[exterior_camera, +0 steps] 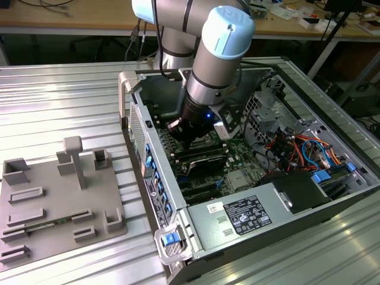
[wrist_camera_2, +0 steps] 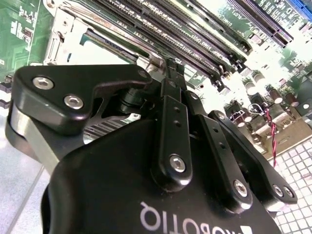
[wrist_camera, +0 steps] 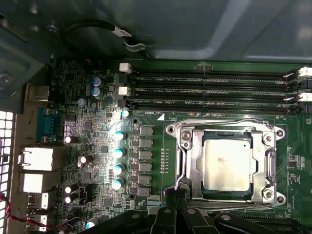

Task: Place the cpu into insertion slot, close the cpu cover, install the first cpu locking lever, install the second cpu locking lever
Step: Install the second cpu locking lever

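Observation:
In the first wrist view the cpu [wrist_camera: 226, 163], silvery side up, lies flat in the insertion slot [wrist_camera: 227, 135], whose dark rim shows around it. The cpu cover [wrist_camera: 192, 161], a silvery frame, lies down over the chip's edges. A wire locking lever [wrist_camera: 224, 121] runs along the socket's edge nearest the memory slots. My gripper [wrist_camera: 175, 194] stands at one corner of the socket, fingers together, touching or almost touching a curved lever end [wrist_camera: 183, 182]. In the second wrist view the gripper [wrist_camera_2: 170, 66] tapers to a shut tip beside the socket's metal surround [wrist_camera_2: 61, 34]. The exterior view has the gripper [exterior_camera: 189, 141] deep inside the computer case.
Long black memory slots [wrist_camera: 209, 90] run beside the socket, with capacitors [wrist_camera: 118, 151] and rear ports [wrist_camera: 36, 158] further along the board. In the exterior view the power supply [exterior_camera: 249, 217] and coloured cables [exterior_camera: 297, 148] crowd the case, and a grey fixture plate [exterior_camera: 59, 202] lies at the exterior view's left.

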Controlling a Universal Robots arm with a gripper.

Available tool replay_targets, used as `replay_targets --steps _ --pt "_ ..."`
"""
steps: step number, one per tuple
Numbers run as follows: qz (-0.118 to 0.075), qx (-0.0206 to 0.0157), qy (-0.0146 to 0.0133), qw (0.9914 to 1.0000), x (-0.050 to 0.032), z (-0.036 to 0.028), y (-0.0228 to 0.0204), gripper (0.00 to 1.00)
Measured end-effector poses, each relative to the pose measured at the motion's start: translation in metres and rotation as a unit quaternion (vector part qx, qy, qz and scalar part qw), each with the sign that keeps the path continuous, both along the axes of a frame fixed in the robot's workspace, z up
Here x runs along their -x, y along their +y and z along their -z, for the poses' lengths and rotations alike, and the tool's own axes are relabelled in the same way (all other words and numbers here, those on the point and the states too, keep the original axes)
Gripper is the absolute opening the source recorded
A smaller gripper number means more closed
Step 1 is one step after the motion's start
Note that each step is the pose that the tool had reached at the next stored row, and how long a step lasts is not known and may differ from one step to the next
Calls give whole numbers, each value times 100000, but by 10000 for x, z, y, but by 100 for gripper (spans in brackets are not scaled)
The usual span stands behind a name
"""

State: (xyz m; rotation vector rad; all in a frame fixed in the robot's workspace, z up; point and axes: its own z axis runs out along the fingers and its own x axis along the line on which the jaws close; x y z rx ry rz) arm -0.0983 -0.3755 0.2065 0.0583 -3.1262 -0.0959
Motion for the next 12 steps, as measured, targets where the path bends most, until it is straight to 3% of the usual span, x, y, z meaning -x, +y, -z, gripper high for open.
replay_targets --steps 12 --pt "-1 116 2 100000 0 -24 14 11"
